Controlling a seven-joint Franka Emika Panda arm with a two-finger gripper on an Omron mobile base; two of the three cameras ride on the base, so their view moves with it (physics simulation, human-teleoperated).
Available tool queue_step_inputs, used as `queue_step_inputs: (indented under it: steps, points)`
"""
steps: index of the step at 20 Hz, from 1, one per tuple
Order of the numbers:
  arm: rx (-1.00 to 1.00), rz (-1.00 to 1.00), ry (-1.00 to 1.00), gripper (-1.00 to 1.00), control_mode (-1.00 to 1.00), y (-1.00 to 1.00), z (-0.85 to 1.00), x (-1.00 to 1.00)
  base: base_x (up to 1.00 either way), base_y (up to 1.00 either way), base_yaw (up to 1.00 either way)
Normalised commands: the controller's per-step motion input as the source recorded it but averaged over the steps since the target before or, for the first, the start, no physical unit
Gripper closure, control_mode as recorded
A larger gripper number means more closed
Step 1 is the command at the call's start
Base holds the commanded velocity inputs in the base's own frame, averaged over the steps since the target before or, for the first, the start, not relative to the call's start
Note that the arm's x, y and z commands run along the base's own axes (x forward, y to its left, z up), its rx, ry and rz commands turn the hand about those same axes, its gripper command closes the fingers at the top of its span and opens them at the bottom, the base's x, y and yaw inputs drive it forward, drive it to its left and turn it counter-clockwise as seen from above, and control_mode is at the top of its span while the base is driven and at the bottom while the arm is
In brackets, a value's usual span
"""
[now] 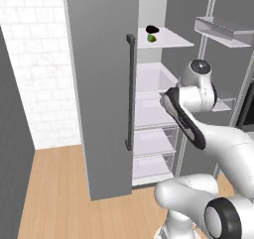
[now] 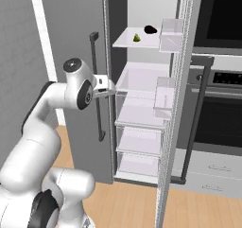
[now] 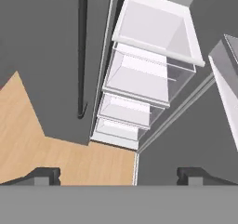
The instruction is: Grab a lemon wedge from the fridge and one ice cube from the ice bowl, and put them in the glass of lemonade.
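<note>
Glossy white Franka arm (image 1: 233,149), fat rounded tube segments w/ bulbous elbows. Dark grey/black joint rings btwn links; round dark cap w/ pale centre atop upper joint. Long black strip runs along forearm link in left base view. Big black ring on lowest joint nr base. Two small dark grey blocky fingertips (image 3: 44,175) in hand view.

My two base cameras sit behind my arm, left and right, both looking forward at the open fridge (image 1: 99,84) from near, sharing its shelves, while my hand camera looks steeply down its drawers toward the floor (image 3: 28,135).
</note>
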Motion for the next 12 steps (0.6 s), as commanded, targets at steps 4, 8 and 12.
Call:
queue_step_inputs:
  steps: [4,8,12]
  points:
    - [0.0,0.14,0.0,-1.0,-1.0,0.0,0.71,-1.0,0.0,0.0,0.0]
    - [0.0,-0.03,0.04,-1.0,-1.0,0.0,0.61,-1.0,0.0,0.0,0.0]
    - [0.0,-0.16,0.2,-1.0,-1.0,0.01,0.35,-0.99,0.0,0.0,0.0]
